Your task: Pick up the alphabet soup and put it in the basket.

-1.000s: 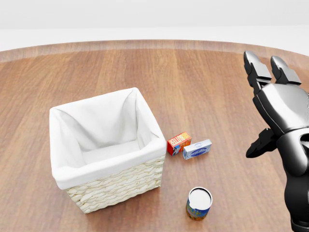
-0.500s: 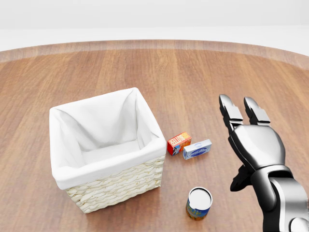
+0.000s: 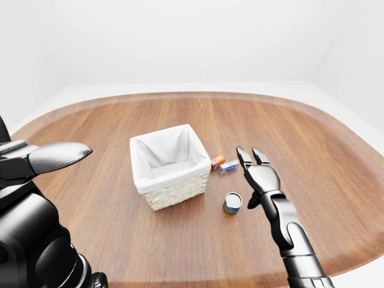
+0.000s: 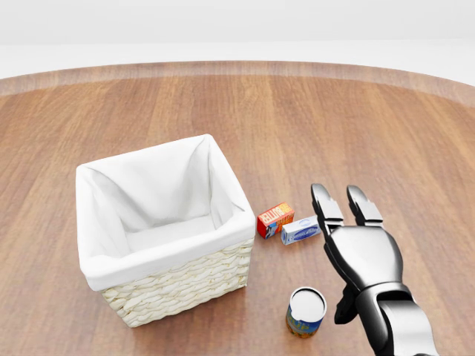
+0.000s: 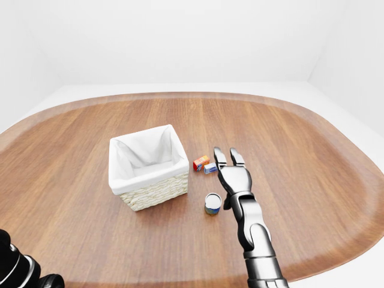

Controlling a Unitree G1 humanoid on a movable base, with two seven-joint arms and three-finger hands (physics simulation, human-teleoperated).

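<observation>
the right hand (image 4: 355,248) is held wide open just right of the upright soup can (image 4: 306,312), not touching it; the basket (image 4: 178,285) stands left.

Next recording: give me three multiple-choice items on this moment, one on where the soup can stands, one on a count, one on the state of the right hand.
1. In the head view, where does the alphabet soup can stand relative to the basket?
A. Inside it
B. To its lower right, on the table
C. To its upper left

2. How many small boxes lie between the basket and the right hand?
A. Two
B. Four
C. None

3. What is the right hand doing?
A. Closed round the can
B. Resting inside the basket
C. Open, fingers extended, beside the can

Answers:
1 B, the can stands upright on the wood, apart from the wicker wall.
2 A, an orange-red box and a blue-and-white box lie side by side.
3 C, the fingers are spread and straight, and nothing is held.
</observation>
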